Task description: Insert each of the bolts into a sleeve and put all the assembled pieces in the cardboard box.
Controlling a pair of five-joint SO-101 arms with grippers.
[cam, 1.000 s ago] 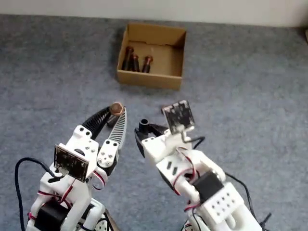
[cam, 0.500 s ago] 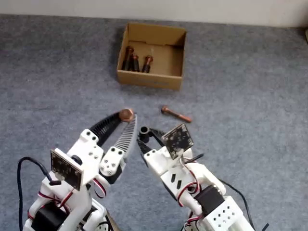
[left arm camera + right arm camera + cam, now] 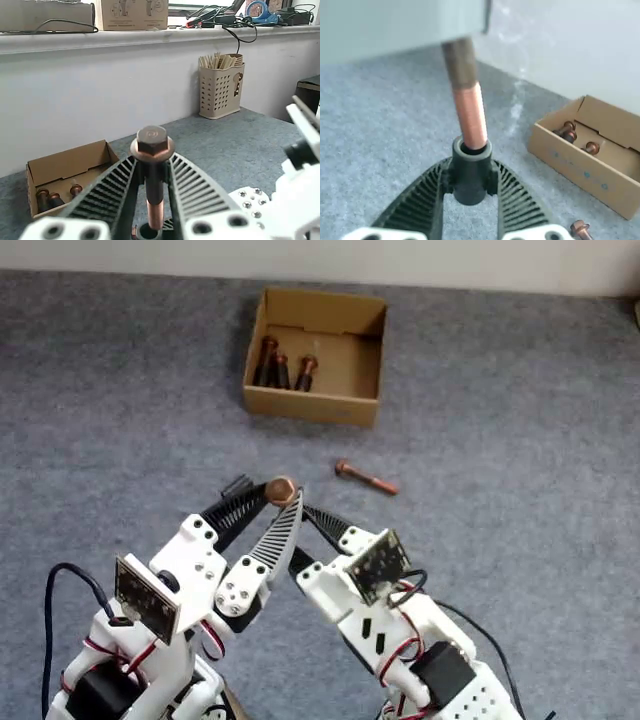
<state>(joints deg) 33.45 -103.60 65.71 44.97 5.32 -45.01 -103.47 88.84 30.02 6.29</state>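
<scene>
My left gripper [image 3: 270, 502] [image 3: 152, 172] is shut on a copper bolt [image 3: 281, 490] [image 3: 153, 180], held upright with its hex head up. Directly under it, my right gripper [image 3: 305, 520] [image 3: 469, 182] is shut on a black sleeve [image 3: 470, 170] [image 3: 148, 233]. The bolt's tip [image 3: 471, 125] sits just inside the sleeve's mouth. A second copper bolt [image 3: 366, 478] [image 3: 580, 230] lies loose on the carpet between the grippers and the cardboard box [image 3: 375, 350] [image 3: 65, 162] [image 3: 592, 170]. Three assembled pieces [image 3: 283, 365] [image 3: 55, 196] [image 3: 575, 135] lie in the box.
Grey carpet [image 3: 520, 440] surrounds the arms, with a white wall [image 3: 100, 95] beyond the box. A perforated beige holder [image 3: 220, 82] full of sticks stands against that wall.
Both grippers have come together: the left one carried the bolt right and toward the sleeve, and the right one swung under it. The bolt's tip now enters the sleeve.
</scene>
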